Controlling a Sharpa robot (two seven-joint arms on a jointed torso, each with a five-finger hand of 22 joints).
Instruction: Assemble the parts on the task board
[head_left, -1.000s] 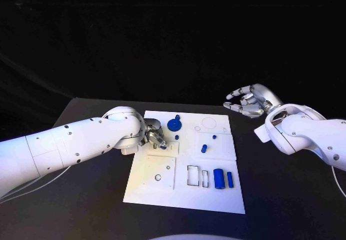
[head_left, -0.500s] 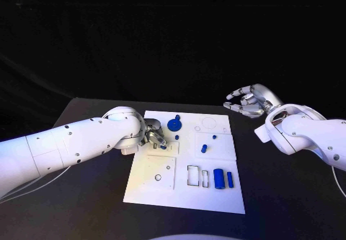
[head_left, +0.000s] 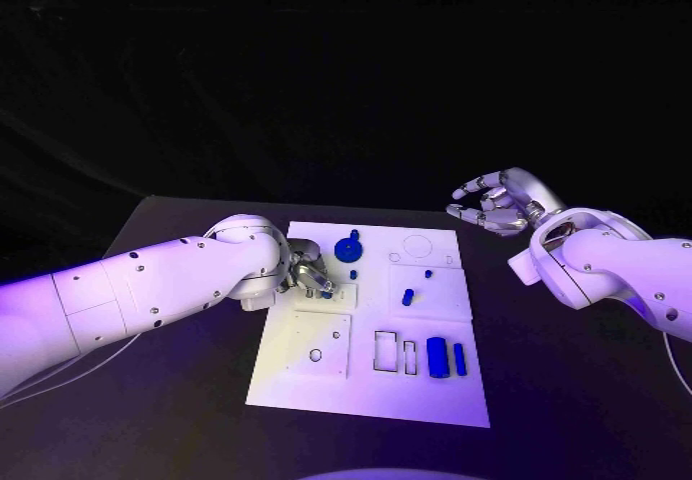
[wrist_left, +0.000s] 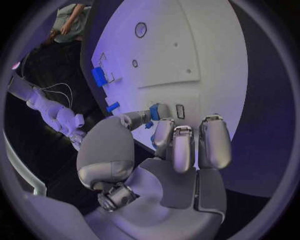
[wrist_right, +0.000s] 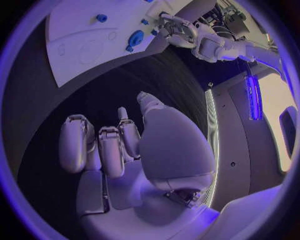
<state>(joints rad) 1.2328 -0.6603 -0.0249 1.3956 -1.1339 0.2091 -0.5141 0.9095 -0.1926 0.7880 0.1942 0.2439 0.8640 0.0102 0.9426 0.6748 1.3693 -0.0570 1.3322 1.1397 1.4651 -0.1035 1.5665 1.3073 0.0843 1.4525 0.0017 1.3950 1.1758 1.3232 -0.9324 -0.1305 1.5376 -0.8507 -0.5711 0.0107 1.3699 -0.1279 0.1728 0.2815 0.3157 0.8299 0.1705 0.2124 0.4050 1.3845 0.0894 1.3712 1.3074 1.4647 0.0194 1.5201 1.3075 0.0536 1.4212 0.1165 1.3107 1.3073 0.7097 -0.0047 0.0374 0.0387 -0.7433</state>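
left hand (head_left: 307, 274) at task board (head_left: 433, 395) edge, right hand (head_left: 495, 203) apart

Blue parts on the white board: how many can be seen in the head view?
8: a round one at the far edge, a small one beyond it, a small one below it, two small ones mid-board, two bars near the front, one at the left fingertips. The left hand may hide another.

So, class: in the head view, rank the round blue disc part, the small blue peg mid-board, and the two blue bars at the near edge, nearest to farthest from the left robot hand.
From the left robot hand:
1. Round blue disc part, just beyond it, far side.
2. Small blue peg, mid-board.
3. Two blue bars, near edge, rightward.
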